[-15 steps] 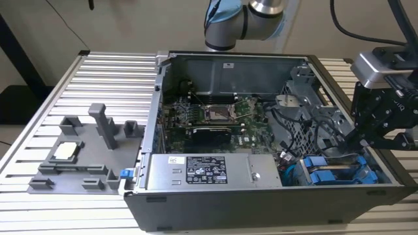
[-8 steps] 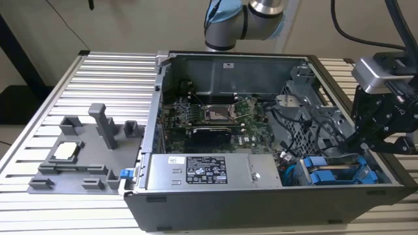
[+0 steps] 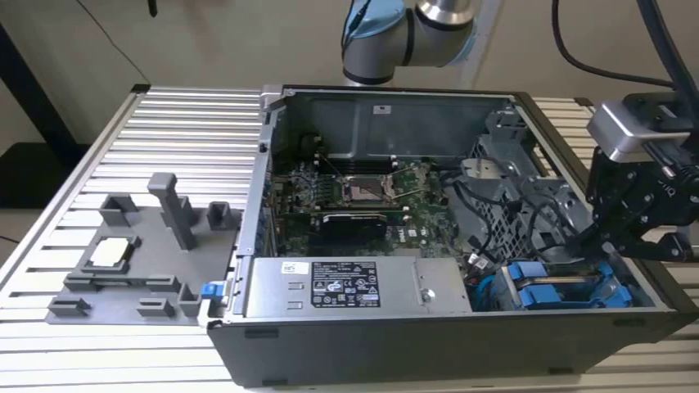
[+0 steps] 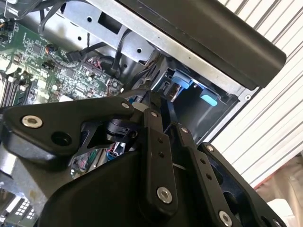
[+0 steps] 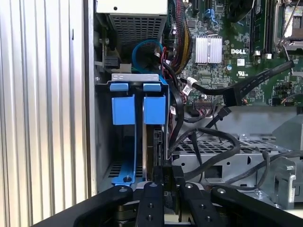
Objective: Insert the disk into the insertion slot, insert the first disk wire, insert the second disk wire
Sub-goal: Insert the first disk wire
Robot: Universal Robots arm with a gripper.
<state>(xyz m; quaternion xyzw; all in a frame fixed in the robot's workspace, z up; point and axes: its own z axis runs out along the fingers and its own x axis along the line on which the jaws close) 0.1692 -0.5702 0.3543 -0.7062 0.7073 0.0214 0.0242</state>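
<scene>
**A:** How is the computer case laid out?

**B:** It is laid open on a slatted table. The gripper is hung just inside the case's rim at the exterior view's right. Open room is left above the motherboard. A grey fixture is set outside the case's wall at the exterior view's left.

**A:** Where is the disk, and how is the tool set?

**B:** The disk is seated in the case's corner bay. It is beside 1 more blue carrier, which is close to the case's side wall. The tool is drawn narrow, its tips nearly together. Something thin is most likely pinched. In the first wrist view, black cables are crowded just beside the tool. In the second wrist view, the case's outer edge and the table slats beyond it are shown.
</scene>
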